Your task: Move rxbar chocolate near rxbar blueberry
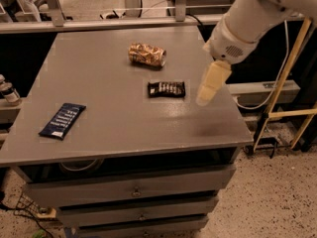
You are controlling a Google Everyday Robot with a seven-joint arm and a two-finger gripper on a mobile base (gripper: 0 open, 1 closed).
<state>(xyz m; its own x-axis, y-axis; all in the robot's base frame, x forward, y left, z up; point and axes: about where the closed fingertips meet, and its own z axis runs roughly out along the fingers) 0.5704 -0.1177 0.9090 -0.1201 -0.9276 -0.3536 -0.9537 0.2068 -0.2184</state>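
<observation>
The rxbar chocolate [166, 89] lies near (not touching) the end effector [204, 99].

The gripper [204, 97] is hovering just at 3 o'clock of the rxbar chocolate [166, 89], with only open table [124, 133] lying between them. Bare tabletop is running out at 8 o'clock to the rxbar blueberry [62, 120]. Only the can [147, 54] is crowding the 11 o'clock side.
</observation>
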